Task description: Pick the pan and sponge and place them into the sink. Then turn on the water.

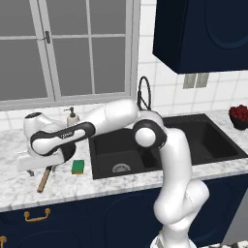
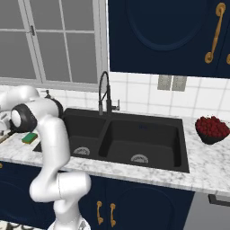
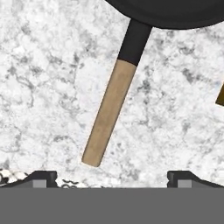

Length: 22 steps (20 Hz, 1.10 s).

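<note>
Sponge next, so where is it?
The sponge lies on the counter left of the sink, beside the pan's handle.

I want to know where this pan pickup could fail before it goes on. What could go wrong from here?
1. The open gripper hovers near the far tip of the light-brown wooden handle of the round black frying pan; a grip that far out might let the pan droop or twist.
2. The handle lies slanted between the fingertips, so closing may nudge it aside.
3. The green-and-yellow sponge lies close by; a swinging pan could knock it.
</note>
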Motion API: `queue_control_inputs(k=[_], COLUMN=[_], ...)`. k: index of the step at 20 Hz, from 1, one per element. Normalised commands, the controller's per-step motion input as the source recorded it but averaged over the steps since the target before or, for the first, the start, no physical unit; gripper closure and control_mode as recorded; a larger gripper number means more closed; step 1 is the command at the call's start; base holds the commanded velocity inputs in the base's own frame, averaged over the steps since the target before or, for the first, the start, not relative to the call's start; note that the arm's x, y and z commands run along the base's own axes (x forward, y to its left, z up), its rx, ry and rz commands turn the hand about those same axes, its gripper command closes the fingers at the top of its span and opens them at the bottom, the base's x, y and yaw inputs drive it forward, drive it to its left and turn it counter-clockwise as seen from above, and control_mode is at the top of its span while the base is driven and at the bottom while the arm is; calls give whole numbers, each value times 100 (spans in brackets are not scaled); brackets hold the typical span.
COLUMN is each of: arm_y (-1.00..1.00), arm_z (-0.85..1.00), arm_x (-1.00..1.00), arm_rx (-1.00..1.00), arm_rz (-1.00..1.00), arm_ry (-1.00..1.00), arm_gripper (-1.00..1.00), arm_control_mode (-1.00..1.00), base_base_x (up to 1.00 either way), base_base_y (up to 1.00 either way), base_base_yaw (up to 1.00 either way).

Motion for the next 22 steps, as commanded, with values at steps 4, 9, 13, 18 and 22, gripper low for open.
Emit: queue_control_inputs(k=[4,9,13,18,22], arm_y=[7,-2,0,0,0], arm_z=[-12,-26,-38,-51,-53], arm_x=[0,2,9,3,0], arm_rx=[0,0,0,0,0], arm_rz=[0,0,0,0,0], arm_ry=[10,2,5,3,2], arm_gripper=[-100,-100,-100,-100,-100], arm_control_mode=[-100,-100,-100,-100,-100], base_base_x=[0,0,0,0,0], base_base_y=[0,0,0,0,0], base_base_yaw=[0,0,0,0,0])
